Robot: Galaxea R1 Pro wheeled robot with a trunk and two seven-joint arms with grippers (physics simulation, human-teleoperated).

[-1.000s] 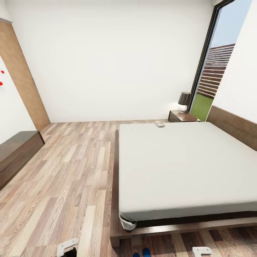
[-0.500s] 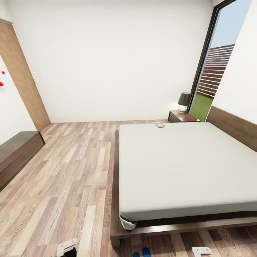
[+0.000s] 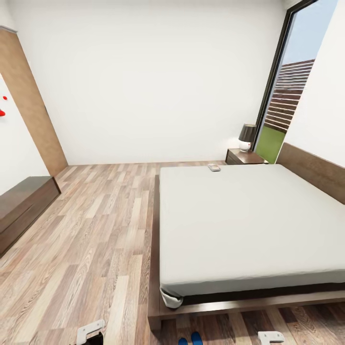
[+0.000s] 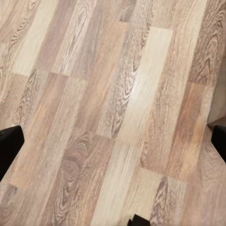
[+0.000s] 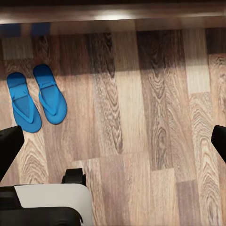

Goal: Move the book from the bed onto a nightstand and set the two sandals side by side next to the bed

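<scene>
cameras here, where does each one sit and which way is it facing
Head view: high on the robot, facing forward and down over the bed, nightstand and floor; both arms' tips at its bottom edge.
Left wrist view: on the left arm, facing the plank floor past dark fingers.
Right wrist view: on the right arm, facing the sandals.
Shared: sandals, floor.

Bright blue is seen on the two sandals (image 5: 35, 100), set against a wood-plank floor (image 3: 96, 225) grained in light and darker brown. The bed (image 3: 249, 225) is shown with an off-white mattress and dark brown frame, the walls (image 3: 153, 81) in plain white.
</scene>
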